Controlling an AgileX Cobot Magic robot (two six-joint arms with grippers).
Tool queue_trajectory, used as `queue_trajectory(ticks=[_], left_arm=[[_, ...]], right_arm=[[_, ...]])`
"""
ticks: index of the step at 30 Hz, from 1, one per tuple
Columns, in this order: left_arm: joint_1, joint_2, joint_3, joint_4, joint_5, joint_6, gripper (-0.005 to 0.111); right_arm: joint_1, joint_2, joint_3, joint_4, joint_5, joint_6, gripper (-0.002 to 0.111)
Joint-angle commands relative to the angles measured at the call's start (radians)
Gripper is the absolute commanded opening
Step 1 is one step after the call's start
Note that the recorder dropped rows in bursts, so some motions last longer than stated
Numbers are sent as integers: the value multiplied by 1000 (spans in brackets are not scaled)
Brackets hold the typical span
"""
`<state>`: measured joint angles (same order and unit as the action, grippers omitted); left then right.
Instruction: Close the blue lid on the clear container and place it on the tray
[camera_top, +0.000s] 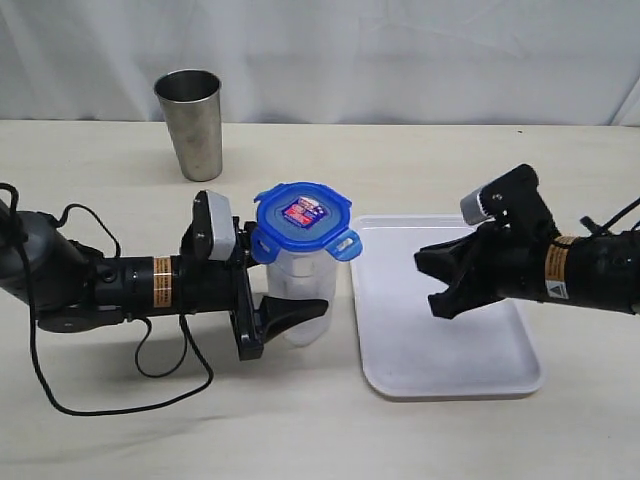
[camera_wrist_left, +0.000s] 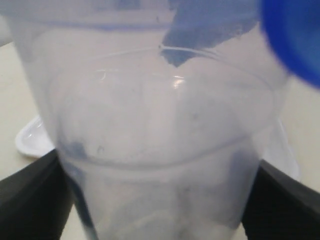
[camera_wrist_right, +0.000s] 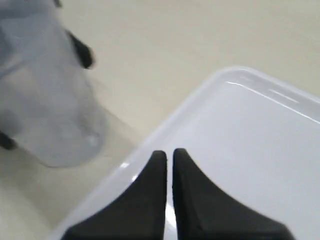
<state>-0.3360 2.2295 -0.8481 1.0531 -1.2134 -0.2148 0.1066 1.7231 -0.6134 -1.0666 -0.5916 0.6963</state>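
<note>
The left gripper (camera_top: 296, 312) has its two black fingers (camera_wrist_left: 30, 202) pressed against opposite sides of the clear container (camera_top: 291, 285), low on its body, so it is pinching the canister. From where I stand one finger lies across the front of it and the other is hidden behind. The container stands upright on the bench (camera_top: 300, 430), about midway between the left and right edges. It is just off the tray's left long edge and not on the tray. The blue lid (camera_top: 303, 214) sits on top of it with the red-blue sticker facing up, and two flaps jut outward on the near side.

The right gripper (camera_wrist_right: 169, 156) has its jaws pressed together with nothing between them. It hangs over the middle and right part of the tray (camera_top: 470, 355), tips pointing toward the container. It doesn't touch the tray. The white tray lies flat on the right half of the bench, nearer the front edge, with nothing on it.

Toward the back edge, left of the middle, a steel tumbler (camera_top: 192, 122) stands upright, well apart from the rest. A black cable (camera_top: 110, 405) loops on the bench under the left arm
</note>
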Motion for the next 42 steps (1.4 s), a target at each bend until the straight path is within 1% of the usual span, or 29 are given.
queue_trajectory(ticks=[1,3,4,5,8,10,11,13,15,17,19,20,21,23,26,29,31,33,35,37,38,42], left_arm=[[62,-5,-3,54,-8,-30,0],[71,-5,-3,74,-8,-26,0],[73,-5,-3,78,-8,-26,0],[73,-5,-3,81,-8,-26,0],[71,-5,-3,81,-8,-26,0],[69,-5,-3,81,-8,-26,0],[69,-5,-3,81,-8,-26,0],[69,-5,-3,79,-8,-26,0],[69,-5,-3,79,-8,-26,0],[69,-5,-3,79,-8,-26,0],[69,-5,-3,79,-8,-26,0],[69,-5,-3,77,-8,-26,0],[69,-5,-3,77,-8,-26,0],[69,-5,-3,77,-8,-26,0],[69,-5,-3,77,-8,-26,0],[69,-5,-3,77,-8,-26,0],[69,-5,-3,77,-8,-26,0],[69,-5,-3,77,-8,-26,0],[69,-5,-3,75,-8,-26,0],[69,-5,-3,75,-8,-26,0],[69,-5,-3,75,-8,-26,0],[69,-5,-3,79,-8,-26,0]], right_arm=[[1,-86,-14,216,285,-35,5],[1,-113,-38,218,410,-30,6],[1,-127,-46,218,448,-18,10],[1,-142,-52,218,466,7,14],[9,-198,-59,213,456,111,35],[40,-242,-70,187,471,162,45],[67,-264,-85,176,506,203,47],[128,-295,-132,176,624,243,47],[202,-306,-220,207,829,225,47],[265,-291,-342,264,1093,154,47],[296,-266,-462,327,1293,70,46],[305,-241,-527,390,1405,-15,45],[307,-226,-585,449,1453,-92,44],[307,-197,-675,630,1476,-309,43],[329,-185,-753,950,1428,-663,43],[381,-185,-816,1182,1424,-897,45],[432,-185,-840,1281,1424,-983,48],[502,-182,-852,1285,1424,-992,49],[561,-167,-852,1233,1422,-948,49],[618,-139,-852,1135,1426,-880,49],[668,-103,-852,1030,1428,-816,49],[756,-45,-852,876,1429,-718,49]])
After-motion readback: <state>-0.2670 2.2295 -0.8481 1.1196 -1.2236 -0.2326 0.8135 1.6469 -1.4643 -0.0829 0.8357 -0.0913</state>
